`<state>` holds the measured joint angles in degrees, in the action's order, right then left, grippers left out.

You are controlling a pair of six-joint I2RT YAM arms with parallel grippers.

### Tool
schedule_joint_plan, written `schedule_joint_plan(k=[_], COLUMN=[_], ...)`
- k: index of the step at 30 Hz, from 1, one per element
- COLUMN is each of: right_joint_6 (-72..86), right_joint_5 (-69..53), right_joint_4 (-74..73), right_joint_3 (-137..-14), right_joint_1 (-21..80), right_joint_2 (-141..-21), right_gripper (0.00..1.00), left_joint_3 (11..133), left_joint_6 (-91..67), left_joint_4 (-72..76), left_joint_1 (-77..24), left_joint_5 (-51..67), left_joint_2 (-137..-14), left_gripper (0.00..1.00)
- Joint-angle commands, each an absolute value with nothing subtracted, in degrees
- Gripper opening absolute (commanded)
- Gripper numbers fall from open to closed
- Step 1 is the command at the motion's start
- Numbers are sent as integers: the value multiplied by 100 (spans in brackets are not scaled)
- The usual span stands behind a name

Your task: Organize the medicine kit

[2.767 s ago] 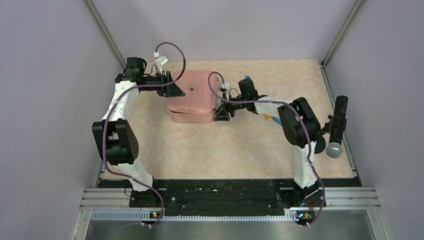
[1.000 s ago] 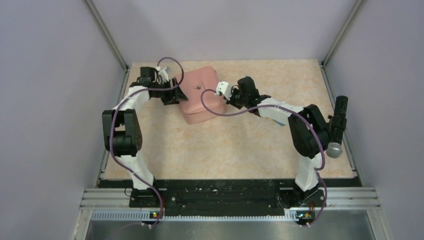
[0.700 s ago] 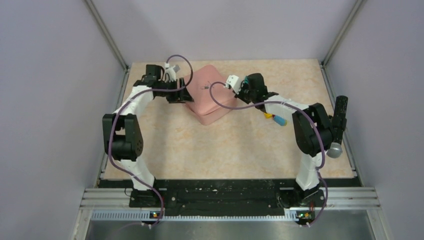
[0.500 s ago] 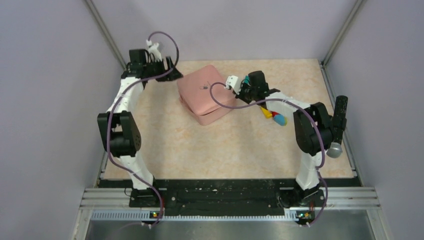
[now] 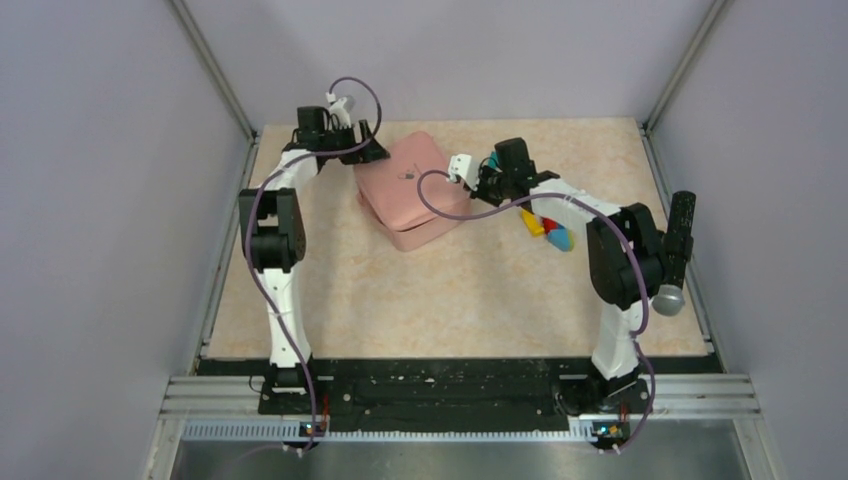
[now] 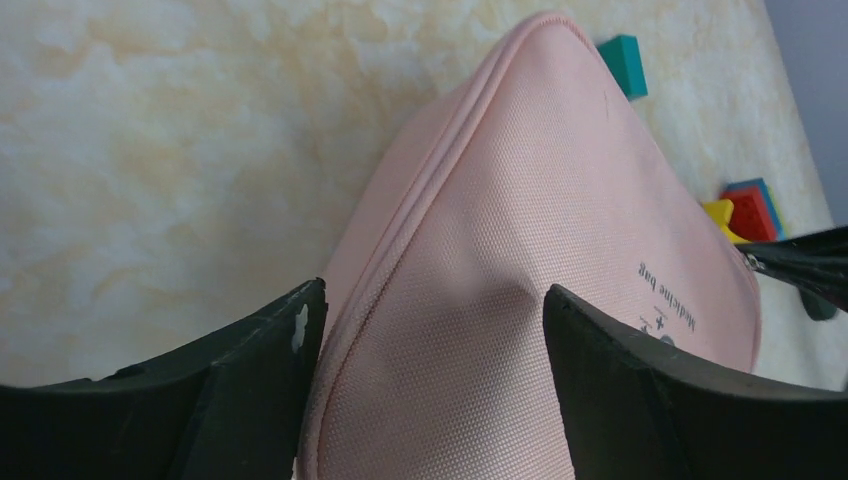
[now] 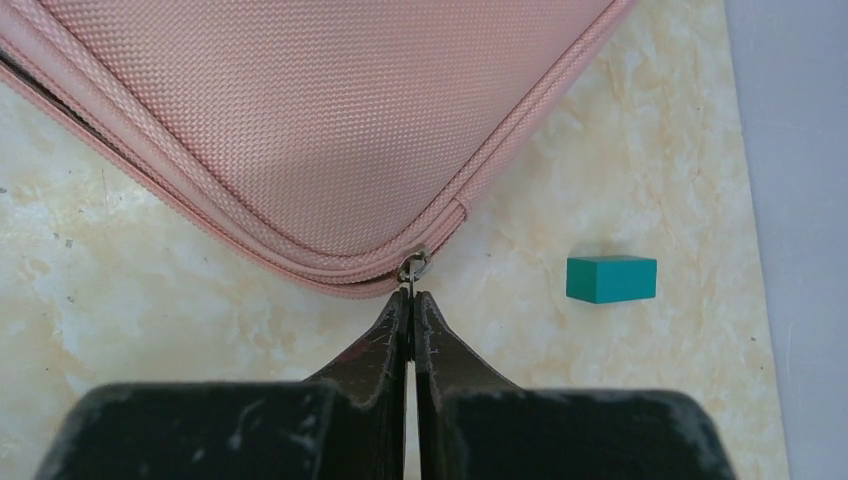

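The pink medicine kit (image 5: 410, 188) lies lid up at the back middle of the table, turned diagonally. My left gripper (image 5: 372, 152) is open at its far left corner. In the left wrist view the two black fingers (image 6: 250, 380) stand on either side of the pink fabric (image 6: 500, 300) without pinching it. My right gripper (image 7: 412, 295) is shut on the small metal zipper pull (image 7: 413, 268) at the kit's right corner (image 5: 468, 205). A dark slit shows along the seam at the left of the right wrist view.
A teal block (image 7: 611, 278) lies on the table just beyond the kit's right corner. Red, yellow and blue blocks (image 5: 547, 227) sit under the right forearm. Grey walls and metal rails close in the table on three sides.
The kit has turned to lie diagonally. My left gripper let go of it, opened wide and swung to its far corner. The right gripper closed at the kit's right corner.
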<state>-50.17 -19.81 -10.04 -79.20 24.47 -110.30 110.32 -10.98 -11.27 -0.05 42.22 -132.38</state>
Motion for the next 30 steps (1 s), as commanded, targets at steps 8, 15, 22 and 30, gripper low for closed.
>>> schedule_joint_plan(k=[8, 15, 22, 30], right_joint_6=[-5009, -5951, -6273, -6152], right_joint_5=[-2628, -3120, -3466, -3684], right_joint_4=[-959, -826, -399, -209], right_joint_3=[-7918, -7527, -7328, -7268], right_joint_1=[2599, 2886, 2973, 2997], right_joint_2=[-11005, -10803, -10675, -10697], right_gripper=[0, 0, 0, 0], left_joint_3=[7222, 6090, 7108, 9269], left_joint_6=[-718, 1253, 1669, 1781], left_joint_4=[-1107, -3463, -2473, -2652], left_joint_1=[437, 823, 1188, 106], left_joint_5=[6038, 4287, 3542, 5152], left_joint_2=[-10070, -8122, -8065, -10342], left_gripper=[50, 73, 89, 86])
